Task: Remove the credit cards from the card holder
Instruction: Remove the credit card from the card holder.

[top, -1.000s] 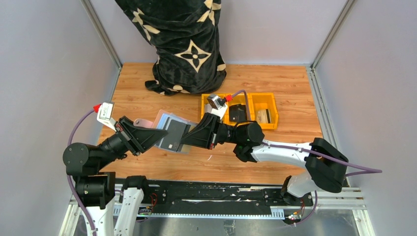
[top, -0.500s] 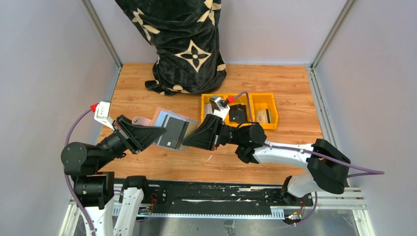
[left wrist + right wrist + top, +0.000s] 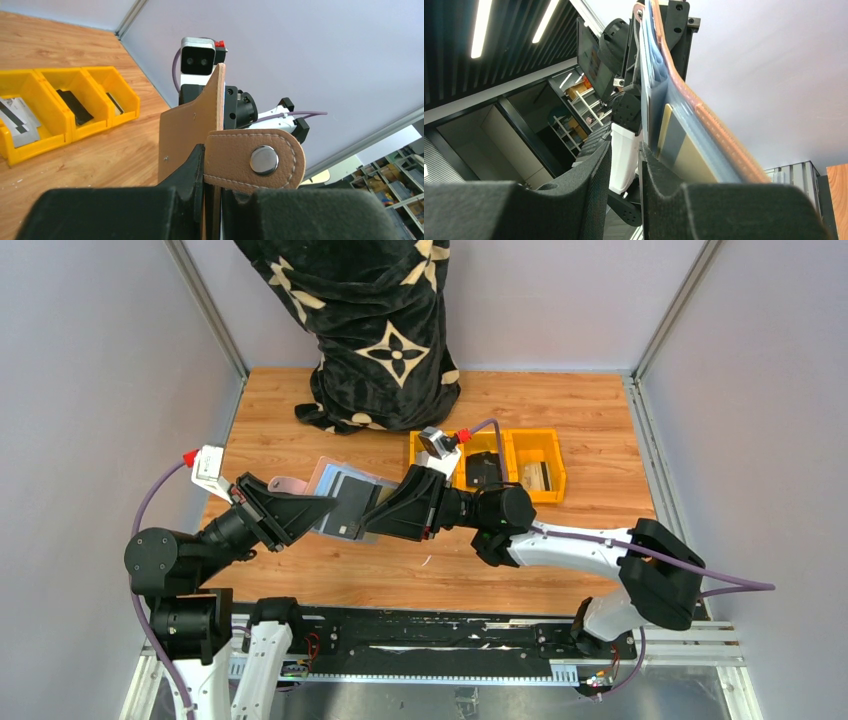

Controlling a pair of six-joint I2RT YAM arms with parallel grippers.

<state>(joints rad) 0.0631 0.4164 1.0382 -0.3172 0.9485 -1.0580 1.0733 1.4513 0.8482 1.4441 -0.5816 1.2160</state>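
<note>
The left arm (image 3: pixel 190 550) rises from its base at the near left and reaches up and to the right, its forearm high over the surface (image 3: pixel 560 400). The left pincer (image 3: pixel 322 508) is clamped tight on the left edge of the holder (image 3: pixel 345 502), which hangs opened out in the air between the two arms, above the boards and not touching them. From the left wrist the brown leather stands upright between the black fingers (image 3: pixel 185 195), with the strap and its metal stud (image 3: pixel 264 160) folded over to the right. The right arm (image 3: pixel 570 545) comes from the near right, stretched leftward almost level, and the right pincer (image 3: pixel 370 520) meets the holder's right edge. From the right wrist its jaws stand only a narrow slit apart; the cards (image 3: pixel 664 125), pale blue and gold-tan, sit in the holder's pocket right beside one finger (image 3: pixel 659 180), but I cannot tell whether anything is pinched. Behind the right pincer lies the yellow bin (image 3: pixel 535 440), with dark flat things in its compartments. A black patterned cloth (image 3: pixel 380 330) stands at the far edge.
</note>
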